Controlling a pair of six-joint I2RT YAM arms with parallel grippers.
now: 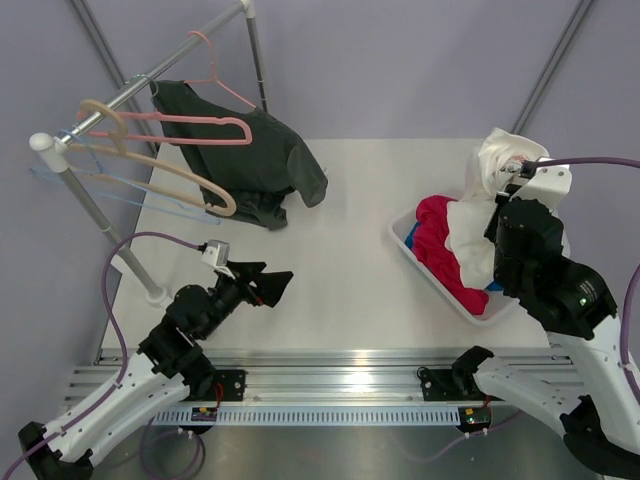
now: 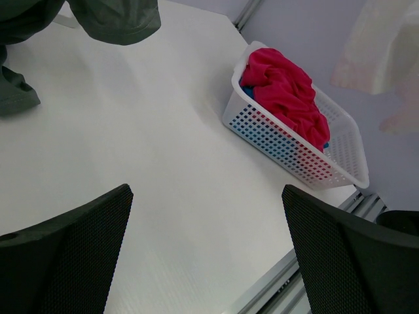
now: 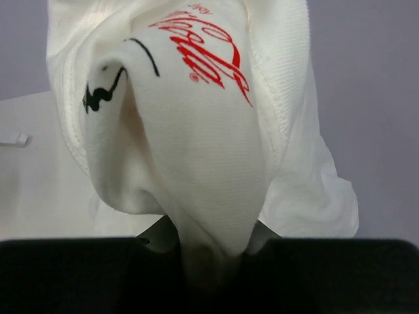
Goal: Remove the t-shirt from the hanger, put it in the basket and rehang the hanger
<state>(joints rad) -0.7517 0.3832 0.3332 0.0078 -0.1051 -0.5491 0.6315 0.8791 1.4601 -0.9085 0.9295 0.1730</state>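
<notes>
The white t-shirt (image 1: 497, 158) with red Coca-Cola lettering is bunched up and hangs over the basket at the right, far from the rack. My right gripper (image 1: 503, 197) is shut on a fold of the t-shirt (image 3: 196, 131), and the cloth fills the gap between the fingers of that gripper (image 3: 209, 255). The salmon-pink hanger (image 1: 190, 128) hangs on the rail at the back left with no white cloth on it. My left gripper (image 1: 272, 285) hovers well above the table's left side, open and holding nothing (image 2: 206, 248). The t-shirt (image 2: 386, 46) shows as a white blur at the upper right.
A white mesh basket (image 1: 418, 256) holds a magenta cloth (image 1: 435, 225) and blue fabric; it also shows from the left wrist (image 2: 294, 154). A dark grey t-shirt (image 1: 262, 160) hangs from the rack, beside beige wooden hangers (image 1: 150, 165) and a thin pink wire hanger (image 1: 215, 70).
</notes>
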